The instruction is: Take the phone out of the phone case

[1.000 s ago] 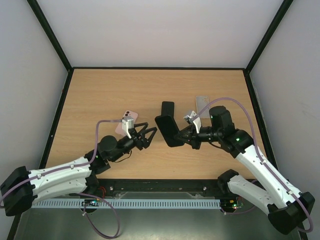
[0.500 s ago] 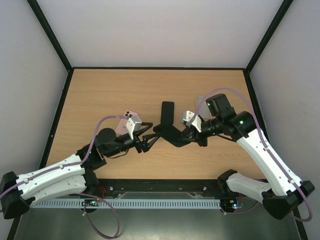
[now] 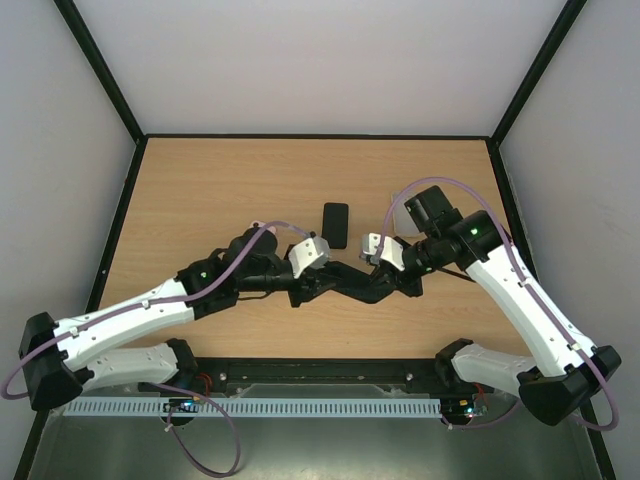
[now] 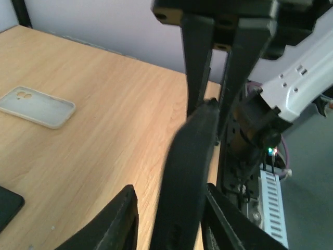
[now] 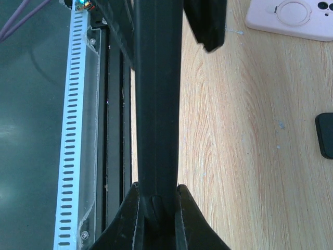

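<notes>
**Phone hanging between my two claws**

My right claw (image 5: 156, 187) is clenching the black phone (image 5: 156, 104) by one end, edge-on, and holding it off the table (image 3: 200, 190) near the front middle. My left claw (image 4: 169, 190) is straddling the other end with its jaws parted. Wood is showing through a gap on one side, so it is not clamping. Farther out, a black slab (image 3: 336, 224) is lying flat behind the phone. A pink case (image 5: 291, 18) is lying near my left claw, and a pale case (image 4: 36, 107) is lying well apart.
</notes>
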{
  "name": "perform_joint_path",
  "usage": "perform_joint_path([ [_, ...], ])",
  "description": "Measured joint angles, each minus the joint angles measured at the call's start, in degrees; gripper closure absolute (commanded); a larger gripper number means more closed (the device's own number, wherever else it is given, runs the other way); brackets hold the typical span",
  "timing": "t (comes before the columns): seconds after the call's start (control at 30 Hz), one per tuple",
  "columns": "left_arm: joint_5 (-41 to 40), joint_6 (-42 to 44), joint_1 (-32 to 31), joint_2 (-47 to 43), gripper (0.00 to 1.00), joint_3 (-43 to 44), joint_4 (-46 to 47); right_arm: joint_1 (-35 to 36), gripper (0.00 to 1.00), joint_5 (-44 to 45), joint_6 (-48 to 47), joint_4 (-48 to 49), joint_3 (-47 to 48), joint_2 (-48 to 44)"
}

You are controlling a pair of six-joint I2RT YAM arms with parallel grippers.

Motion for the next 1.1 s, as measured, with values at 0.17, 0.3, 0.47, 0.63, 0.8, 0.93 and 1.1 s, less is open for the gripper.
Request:
perform_joint_path([
  [0.17, 4.5, 3.0, -0.1, 2.0, 0.91, 1.8, -3.9, 0.0, 0.98, 0.0, -0.8, -0.9, 0.0, 0.5],
  [0.3, 7.6, 3.8, -0.1, 2.1, 0.97, 2.2, -5.0, 0.0, 0.65, -0.7, -2.0, -2.2, 0.0, 0.6],
  [0.47, 2.8, -1.3, 0.6, -0.8, 0.98, -1.0, -3.5, 0.0, 0.41, -0.3, 5.6, 0.3, 5.3, 2.5],
  [0.63, -5.0, -10.6, 2.7, -10.2, 0.97, -10.2, 3.4, -3.8, 0.39, -1.5, 13.8, 6.8, 8.5, 2.4],
  [0.8, -16.2, -21.2, 3.0, -19.1, 0.98, -19.4, 19.8, -17.2, 0.35, -10.8, 30.3, 24.2, 2.8, 0.1],
  [0.93, -23.1, -27.9, 2.8, -18.4, 0.98, -25.4, 35.8, -23.3, 0.23, -17.9, 58.6, 55.7, -15.0, -5.2],
  [1.1, -29.6, -31.1, -0.1, -11.3, 0.98, -28.0, 51.5, -23.3, 0.2, -20.1, 88.5, 86.2, -31.9, -8.6],
])
